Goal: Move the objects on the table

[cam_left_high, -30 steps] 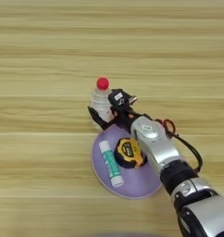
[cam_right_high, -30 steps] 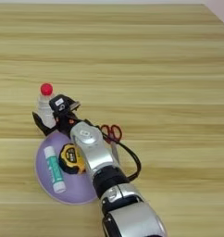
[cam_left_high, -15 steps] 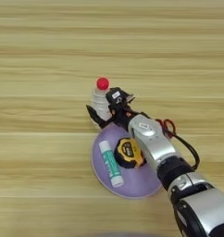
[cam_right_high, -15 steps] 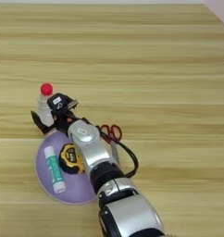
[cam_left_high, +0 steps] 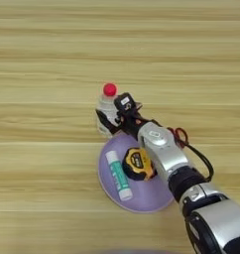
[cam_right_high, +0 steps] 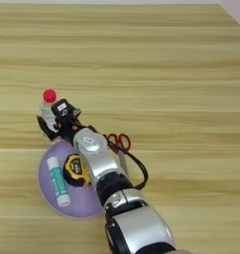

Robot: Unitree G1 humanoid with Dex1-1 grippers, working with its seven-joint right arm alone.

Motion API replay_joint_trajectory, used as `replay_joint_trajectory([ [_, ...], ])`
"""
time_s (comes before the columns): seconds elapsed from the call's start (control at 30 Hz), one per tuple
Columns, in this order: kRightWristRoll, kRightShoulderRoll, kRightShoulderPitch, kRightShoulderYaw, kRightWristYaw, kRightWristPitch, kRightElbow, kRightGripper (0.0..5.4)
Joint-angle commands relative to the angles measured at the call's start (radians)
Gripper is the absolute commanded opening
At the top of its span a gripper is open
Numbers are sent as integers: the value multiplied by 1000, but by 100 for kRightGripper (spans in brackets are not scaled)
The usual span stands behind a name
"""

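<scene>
Since 1 second ago the arm has slid a little further over the plate [cam_left_high: 142, 201] toward the bottle [cam_left_high: 108, 110], while the bottle, tape [cam_left_high: 138, 164] and glue stick [cam_left_high: 118, 175] lie where they were. The gripper [cam_left_high: 113, 122] now sits at the bottle, its 2 black jaws spread to either side of the body, seemingly around it, though I cannot tell whether they press it. The bottle stands upright on the table [cam_left_high: 52, 59], just beyond the plate's far rim. Judging by this, 2 items already rest on the plate; the bottle and scissors [cam_right_high: 118, 144] remain. The forearm hides part of the scissors and the plate's right part, and the bottle's base is covered.
</scene>
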Motion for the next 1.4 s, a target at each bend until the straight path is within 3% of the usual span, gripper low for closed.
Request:
replay_joint_trajectory([
  [0.03,4,5,-87,-13,-14,-35,-26,364],
  [0.37,2,6,-91,-23,-17,-58,-3,313],
  [1.17,21,-22,-88,-68,-32,-60,-147,310],
  [1.4,37,-67,-103,-116,-50,-43,-206,310],
])
